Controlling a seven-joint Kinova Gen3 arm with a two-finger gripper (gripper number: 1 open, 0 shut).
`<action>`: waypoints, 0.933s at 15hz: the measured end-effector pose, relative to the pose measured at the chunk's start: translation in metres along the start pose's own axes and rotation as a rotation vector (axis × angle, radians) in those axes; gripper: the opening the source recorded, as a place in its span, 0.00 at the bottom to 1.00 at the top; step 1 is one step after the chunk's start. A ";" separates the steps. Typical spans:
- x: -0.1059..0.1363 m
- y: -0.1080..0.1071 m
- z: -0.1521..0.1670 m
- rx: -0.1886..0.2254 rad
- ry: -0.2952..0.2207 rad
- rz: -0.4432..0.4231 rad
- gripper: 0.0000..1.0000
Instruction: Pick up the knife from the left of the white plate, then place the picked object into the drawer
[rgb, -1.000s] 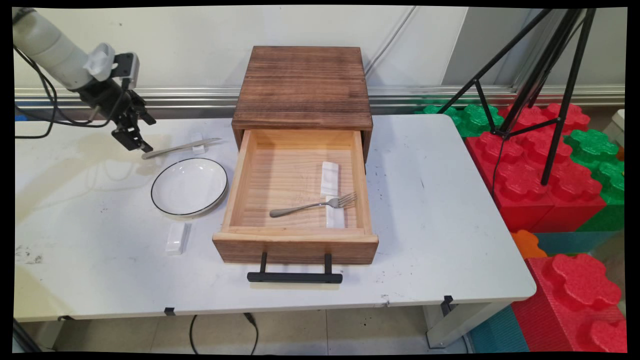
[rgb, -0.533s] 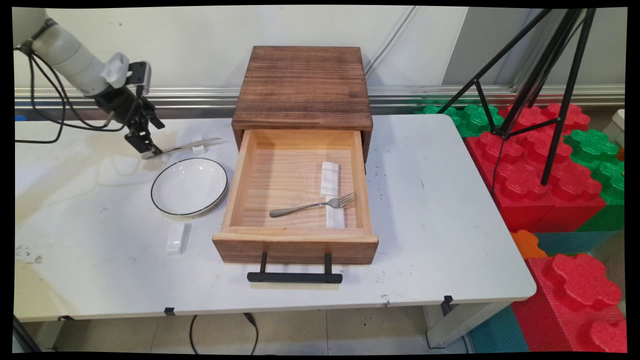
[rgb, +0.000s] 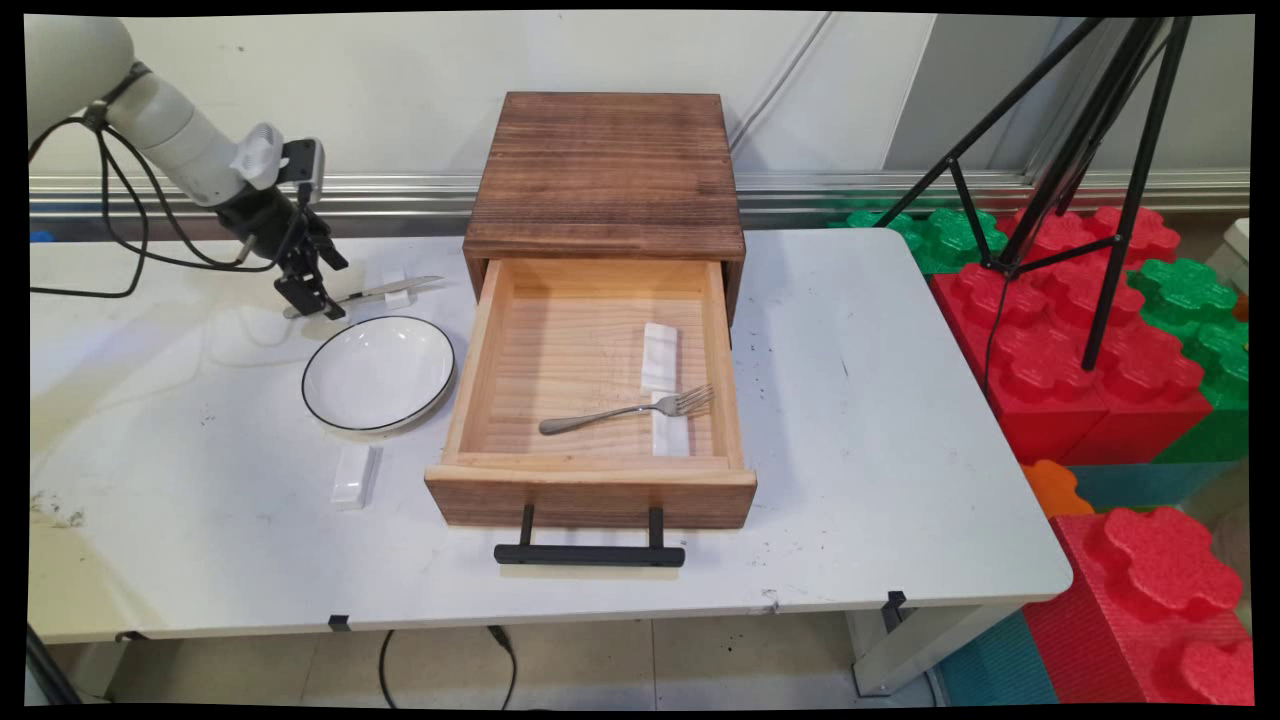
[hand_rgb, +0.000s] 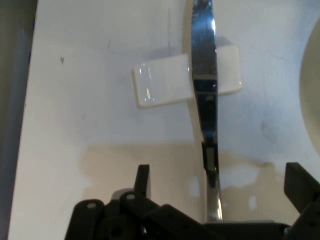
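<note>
The fingers (hand_rgb: 143, 181) stand wide apart, holding nothing; between them the knife (hand_rgb: 204, 107) runs lengthwise away (propped across a white rest (hand_rgb: 165, 84)).

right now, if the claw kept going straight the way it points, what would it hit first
Most likely the handle of the knife, which lies between the open claw fingers in the hand view. The knife's blade rests across a white rest farther on. How far above the table the claw is remains unclear.
</note>
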 end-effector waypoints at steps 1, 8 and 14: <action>0.001 -0.001 0.002 -0.002 0.003 -0.004 1.00; 0.002 -0.004 0.013 -0.011 0.016 -0.013 0.00; 0.003 -0.006 0.018 -0.014 0.025 -0.017 0.00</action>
